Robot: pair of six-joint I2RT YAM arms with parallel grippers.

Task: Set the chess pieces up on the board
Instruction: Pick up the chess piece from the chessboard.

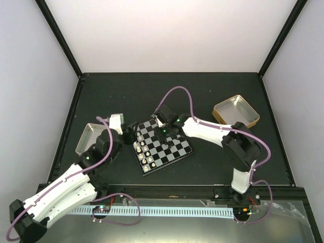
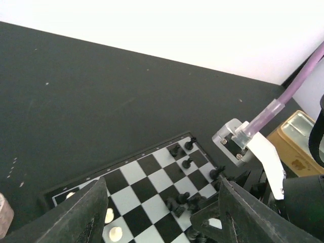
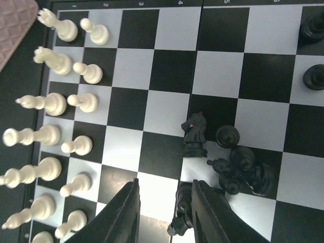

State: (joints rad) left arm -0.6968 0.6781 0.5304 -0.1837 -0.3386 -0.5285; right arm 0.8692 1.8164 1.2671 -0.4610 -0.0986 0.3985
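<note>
The board (image 1: 169, 151) lies at mid-table, turned at an angle. Cream-white chess pieces (image 3: 55, 106) stand in two files along its left side. Several black pieces (image 3: 243, 169) lie heaped near the middle, a black knight (image 3: 195, 134) beside them, and two more black pieces (image 3: 314, 77) stand at the far edge. My right gripper (image 3: 165, 182) is low over the board, its jaws partly apart around a lying black piece (image 3: 183, 212). That piece rests against the right finger (image 3: 210, 215), with a gap on the left. My left gripper (image 2: 162, 182) hovers open above the board's corner, empty.
A gold tin (image 1: 236, 111) sits at the back right of the board. A silver tray (image 1: 90, 136) lies to the left, under my left arm. The right arm's white wrist and purple cable (image 2: 263, 126) cross the left wrist view close to the black heap (image 2: 185, 200).
</note>
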